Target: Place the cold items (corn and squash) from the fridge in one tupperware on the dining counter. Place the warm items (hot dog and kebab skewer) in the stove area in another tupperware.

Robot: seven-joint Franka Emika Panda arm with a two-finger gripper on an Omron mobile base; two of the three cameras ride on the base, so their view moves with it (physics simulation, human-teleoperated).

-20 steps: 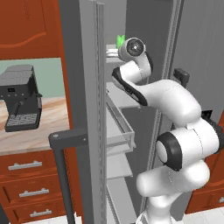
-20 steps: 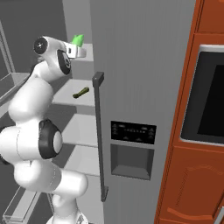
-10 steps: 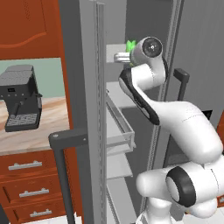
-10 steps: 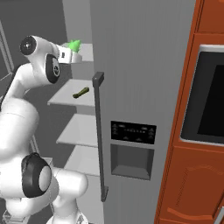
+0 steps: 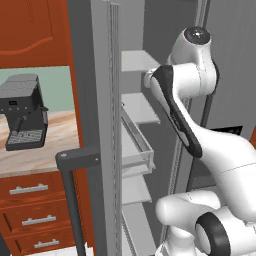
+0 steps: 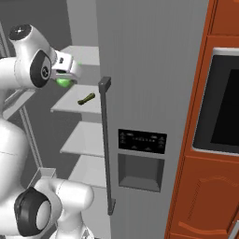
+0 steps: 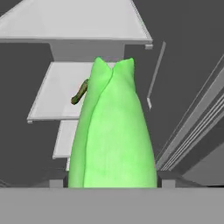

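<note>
Gripper: we see the gripper [image 6: 66, 78] held partway apart, clamped on the corn [image 7: 113, 135], in front of the open fridge [image 6: 149, 70].
Corn: bright green husk, its pointed tips aimed at the shelves, clear of them.
Squash: we find the squash [image 6: 86, 99], small and olive-green, lying on a white middle shelf [image 6: 70, 108], apart from the gripper.

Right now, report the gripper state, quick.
Gripper: closed on the corn, its bright green husk held between the jaws in front of the fridge shelves.
</note>
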